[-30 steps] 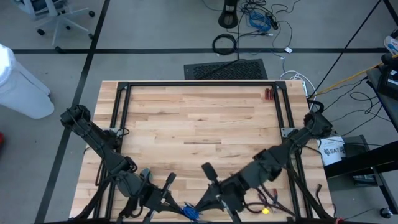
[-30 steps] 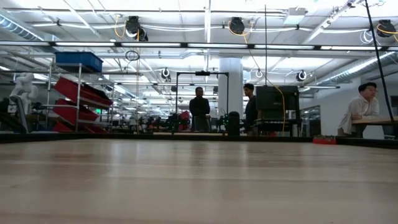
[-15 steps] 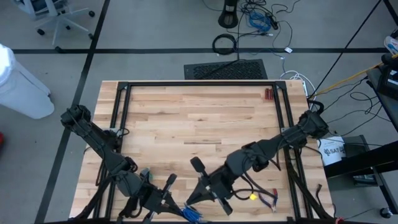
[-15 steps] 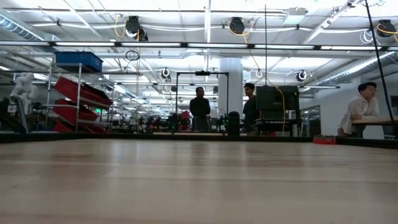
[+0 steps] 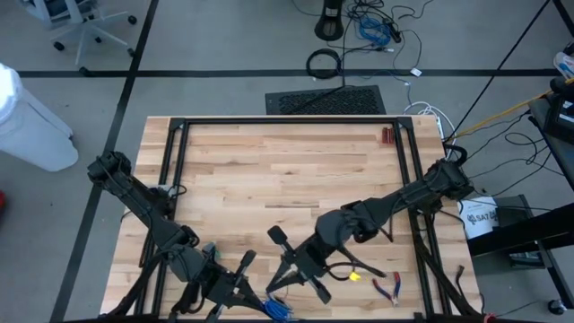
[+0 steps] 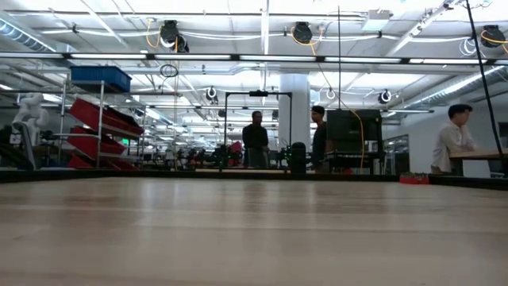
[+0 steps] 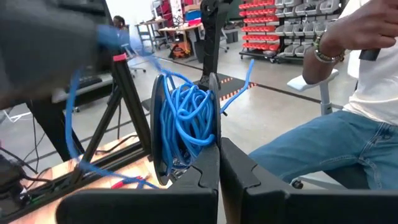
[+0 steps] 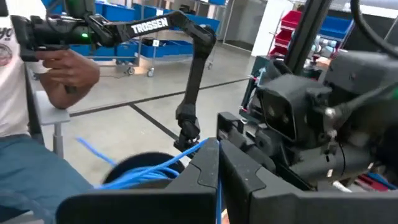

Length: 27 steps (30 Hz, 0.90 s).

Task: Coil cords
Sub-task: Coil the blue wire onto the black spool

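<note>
With both tools pinched on the blue cord (image 7: 186,121) at the bench's (image 5: 287,170) six o'clock edge — left tool (image 7: 219,155) at its spool, right tool (image 8: 217,158) on a loose strand — my risk is loops tangling if I tug.

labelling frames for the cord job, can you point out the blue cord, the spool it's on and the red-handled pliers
blue cord (image 7: 186,118), left wrist view, on the bundled loops.
spool (image 7: 153,124), left wrist view, on the dark disc's rim.
red-handled pliers (image 5: 389,287), high view, on the handles near the table's front edge.
</note>
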Tool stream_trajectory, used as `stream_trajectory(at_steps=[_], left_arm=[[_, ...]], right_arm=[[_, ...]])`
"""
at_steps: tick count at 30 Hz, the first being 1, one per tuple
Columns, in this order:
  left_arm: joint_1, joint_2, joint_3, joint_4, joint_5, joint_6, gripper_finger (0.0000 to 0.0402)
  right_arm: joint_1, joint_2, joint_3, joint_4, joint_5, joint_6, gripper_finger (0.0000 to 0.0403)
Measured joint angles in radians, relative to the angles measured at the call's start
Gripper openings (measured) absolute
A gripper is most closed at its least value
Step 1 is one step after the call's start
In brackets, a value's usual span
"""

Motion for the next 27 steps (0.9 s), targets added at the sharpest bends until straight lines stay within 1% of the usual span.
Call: stream_trajectory(at_steps=[3,7,10,13,16,18,22,27], left_arm=[[0.003,0.0,0.0,0.017,0.029,0.01,0.0],[0.003,0.0,0.0,0.022,0.045,0.017,0.0],[0.003,0.0,0.0,0.022,0.046,0.025,0.0],[0.003,0.0,0.0,0.027,0.048,0.041,0.0],[0.004,0.0,0.0,0.044,0.09,0.051,0.0],[0.004,0.0,0.0,0.049,0.102,0.068,0.0],[0.003,0.0,0.0,0.067,0.106,0.091,0.0],[0.004,0.0,0.0,0.067,0.131,0.096,0.0]], right_arm=[[-0.012,0.013,-0.002,0.0,-0.003,0.009,0.0],[-0.026,0.025,-0.002,0.046,-0.073,0.032,0.0],[-0.031,0.03,-0.001,0.066,-0.08,0.049,0.0],[-0.04,0.03,-0.001,0.051,-0.079,0.059,0.0],[-0.051,0.035,-0.001,0.039,-0.084,0.086,0.0],[-0.058,0.038,-0.001,0.035,-0.114,0.108,0.0001],[-0.068,0.037,-0.001,0.033,-0.148,0.134,0.0017],[-0.072,0.037,-0.001,0.039,-0.18,0.162,0.0053]])
